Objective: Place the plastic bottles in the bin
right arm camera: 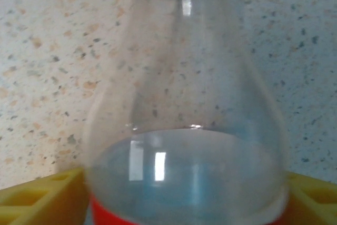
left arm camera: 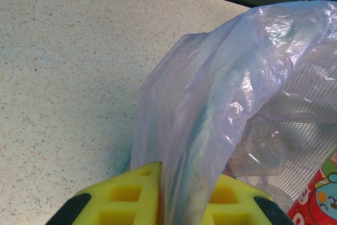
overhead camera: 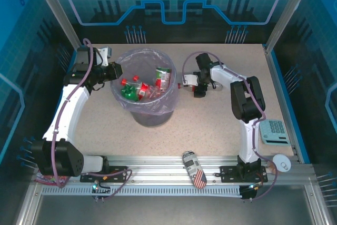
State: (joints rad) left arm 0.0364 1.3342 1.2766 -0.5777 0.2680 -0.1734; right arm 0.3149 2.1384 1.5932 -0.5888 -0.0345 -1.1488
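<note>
Near edge: flag-patterned can [overhead camera: 194, 169] lies on the rail, not task stuff. Mid-table, the bin [overhead camera: 154, 117] already has several bottles [overhead camera: 138, 88] inside, red labels + a green one. Just R of its rim, right gripper [overhead camera: 191, 82] is closing on one more bottle [right arm camera: 184, 104], clear w/ red label, yellow pads either side; not yet over the bin. Left gripper [overhead camera: 114, 71] at far-left rim, fingers clamped on the bag liner [left arm camera: 221, 93]. Judging: nearly done, prob. 1 drop left.
</note>
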